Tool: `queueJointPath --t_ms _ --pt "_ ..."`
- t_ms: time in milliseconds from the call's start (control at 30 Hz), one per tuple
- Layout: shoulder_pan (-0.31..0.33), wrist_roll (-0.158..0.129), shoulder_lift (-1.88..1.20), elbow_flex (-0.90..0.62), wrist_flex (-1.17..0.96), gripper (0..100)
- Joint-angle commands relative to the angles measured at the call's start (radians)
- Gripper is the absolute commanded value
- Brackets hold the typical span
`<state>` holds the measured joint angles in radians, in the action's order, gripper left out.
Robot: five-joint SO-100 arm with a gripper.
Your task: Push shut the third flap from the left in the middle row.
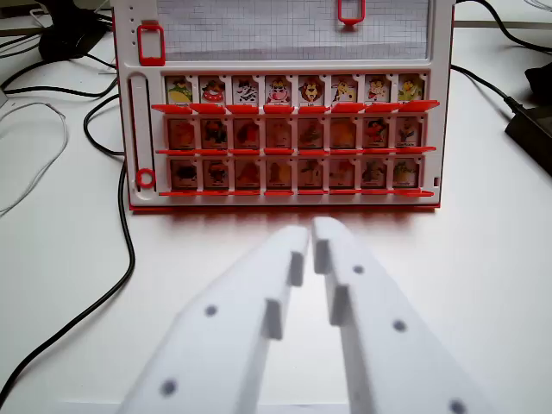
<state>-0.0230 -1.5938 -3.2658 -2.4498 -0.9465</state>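
Note:
A red and white flap-board game (pixel 285 129) stands on the white table at the top of the wrist view, with three rows of small picture flaps. All flaps look upright and open. The third flap from the left in the middle row (pixel 247 134) shows a reddish picture. My white gripper (pixel 311 231) fills the lower middle of the view, a short way in front of the board's base and apart from it. Its two fingers are nearly together with only a thin gap, and nothing is held between them.
Black cables (pixel 112 285) curve over the table at the left, and white cables (pixel 34 147) lie further left. More black cable and a dark adapter (pixel 530 129) sit at the right edge. A gridded panel with red clips (pixel 293 26) tops the board.

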Motion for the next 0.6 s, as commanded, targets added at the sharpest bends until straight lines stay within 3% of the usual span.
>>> queueJointPath --t_ms 0,567 --pt "-0.005 0.006 -0.006 0.037 -0.002 0" --pt "-0.003 0.002 -0.006 0.048 -0.029 0"
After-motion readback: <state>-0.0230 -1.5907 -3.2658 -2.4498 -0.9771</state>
